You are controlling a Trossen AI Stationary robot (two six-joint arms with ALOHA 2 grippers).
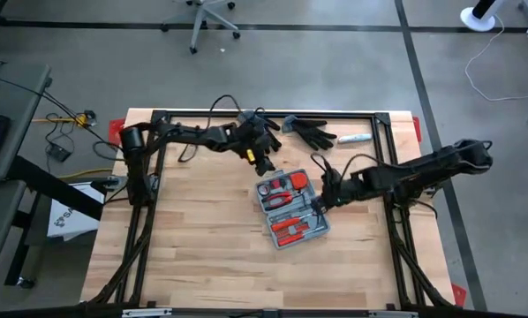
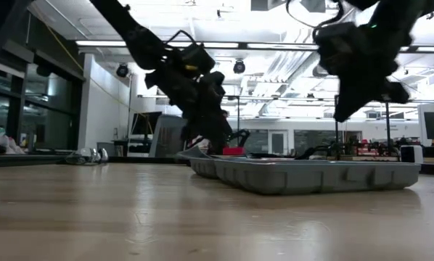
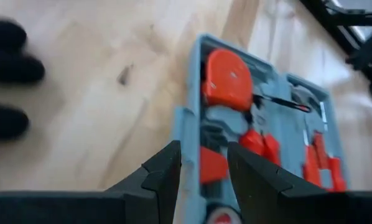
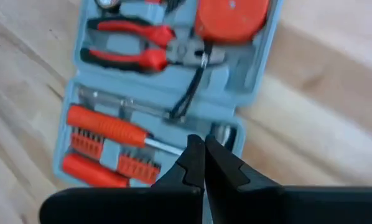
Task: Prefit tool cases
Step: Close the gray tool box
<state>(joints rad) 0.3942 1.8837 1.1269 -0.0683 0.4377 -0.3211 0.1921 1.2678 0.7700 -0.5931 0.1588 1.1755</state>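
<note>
The case [image 1: 290, 208] lies open on the table [image 1: 193, 256] a little right of centre, both trays up, red-handled tools set in the grey moulding. From above the tools read only as red patches. The right wrist view sorts them out: pliers [image 4: 139, 46], a screwdriver [image 4: 108, 127], a red round tape measure [image 4: 231, 15] and a strip of bits [image 4: 86, 144]. The low view gives mostly the case's grey outer wall [image 2: 311, 176], with something red showing above its rim; the other contents are hidden behind it.

The left gripper [image 1: 262, 164] hangs just above the case's far-left corner, its fingers [image 3: 164, 177] parted with a gap between them; in its wrist view the case edge shows through that gap, but whether the fingers touch it cannot be told. The right gripper [image 1: 321, 196] sits at the case's right edge, fingers pressed together and holding nothing; its wrist view shows the tips [image 4: 201, 155] over the tray rim.

Black gloves [image 1: 313, 132] lie at the table's far edge, seen clearly only from above and as a blurred dark shape in the left wrist view.
</note>
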